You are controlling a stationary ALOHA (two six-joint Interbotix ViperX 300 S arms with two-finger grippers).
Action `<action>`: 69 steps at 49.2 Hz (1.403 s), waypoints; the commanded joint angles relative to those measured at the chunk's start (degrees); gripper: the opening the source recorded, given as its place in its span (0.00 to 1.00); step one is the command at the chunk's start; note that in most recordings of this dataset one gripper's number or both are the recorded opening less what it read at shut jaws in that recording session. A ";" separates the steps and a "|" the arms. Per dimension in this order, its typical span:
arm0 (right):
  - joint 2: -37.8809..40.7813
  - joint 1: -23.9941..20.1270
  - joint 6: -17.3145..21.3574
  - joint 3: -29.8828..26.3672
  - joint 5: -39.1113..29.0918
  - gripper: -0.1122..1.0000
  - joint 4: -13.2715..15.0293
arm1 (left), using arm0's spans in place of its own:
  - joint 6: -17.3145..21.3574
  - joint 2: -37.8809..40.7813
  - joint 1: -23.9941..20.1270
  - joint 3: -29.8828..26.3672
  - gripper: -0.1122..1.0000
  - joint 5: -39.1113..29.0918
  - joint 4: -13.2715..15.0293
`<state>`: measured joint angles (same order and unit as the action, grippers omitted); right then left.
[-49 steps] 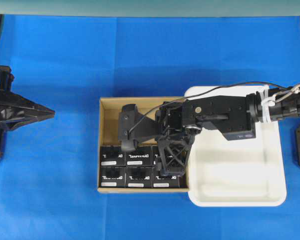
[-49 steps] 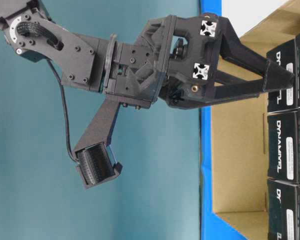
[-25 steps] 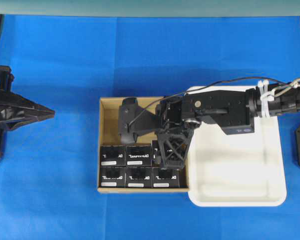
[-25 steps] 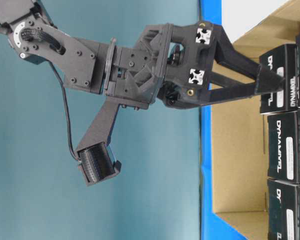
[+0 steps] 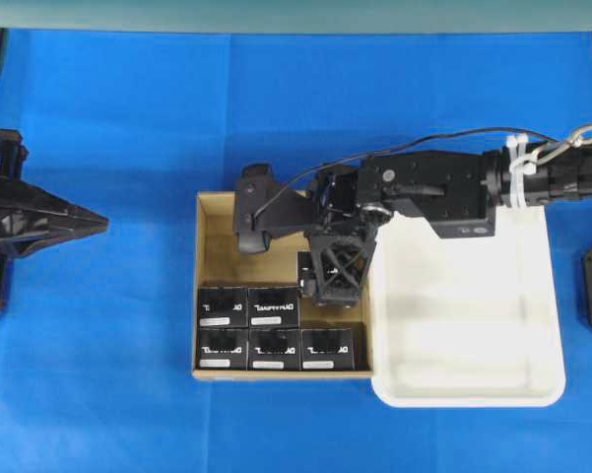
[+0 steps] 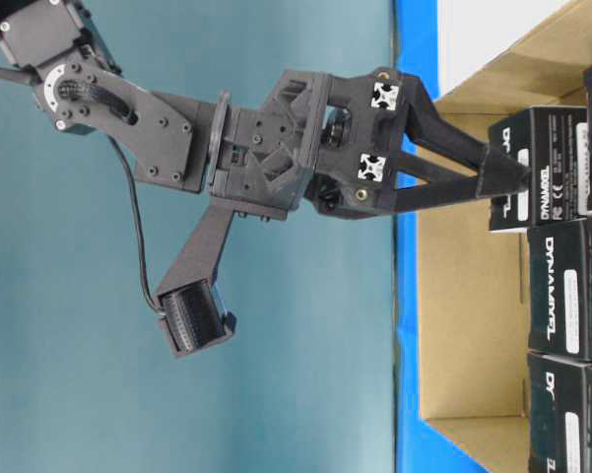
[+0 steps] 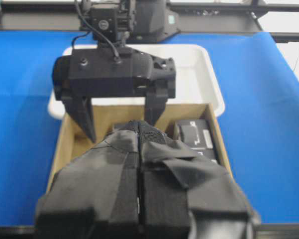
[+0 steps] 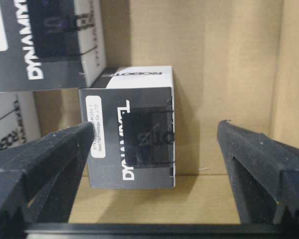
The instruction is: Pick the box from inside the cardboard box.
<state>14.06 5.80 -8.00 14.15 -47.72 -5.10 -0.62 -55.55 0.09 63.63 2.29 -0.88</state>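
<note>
Claw: the right gripper (image 8: 154,127) is spread as wide as it goes, reaching down into the cardboard box (image 5: 215,232); it pinches nothing.
Finger contact: in the right wrist view one finger (image 8: 49,154) sits at or against the labelled side of the box (image 6: 547,163), while the other finger (image 8: 258,159) stands well apart from it, with bare cardboard between.
Change noted: a second ago the box stood in line as the end piece of the upper row of three. It is now out of that row, nearer the carton's far wall, and its former place shows bare cardboard in the overhead view. The right gripper has travelled the same way with it.
Position of the box: inside the carton, between the spread fingers, apart from the other five boxes (image 5: 248,306), which keep their two rows against the near wall.
Seating: whether the box lies flat on the carton floor or is tipped cannot be told.
Meaning for the task: in my judgement the box has been nudged clear of its neighbours, not gripped. The free space on both sides now gives room for the fingers to close on it. The lift is not yet begun.
Risk: a one-sided push may skew the box; the closing should be centred on it.
Left gripper (image 7: 139,130): fingers pressed together, parked at the left edge of the table, well apart from the carton, unmoved.
White tray (image 5: 473,384): just beside the carton.
</note>
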 commanded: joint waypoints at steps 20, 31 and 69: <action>0.79 1.93 -0.53 -0.18 -0.09 0.99 0.00 | -0.09 0.00 0.09 -1.58 0.04 0.26 -0.09; -1.14 1.49 -0.53 -2.81 -3.08 1.00 -0.44 | 0.00 0.00 0.09 -1.58 0.04 0.26 -0.09; -8.09 2.99 -2.72 -29.97 -35.86 0.99 -0.70 | 0.00 -0.26 0.62 -1.67 0.04 0.26 -0.09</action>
<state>6.33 8.96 -10.63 -13.18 -81.65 -5.63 -0.62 -56.07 0.53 63.63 2.29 -0.79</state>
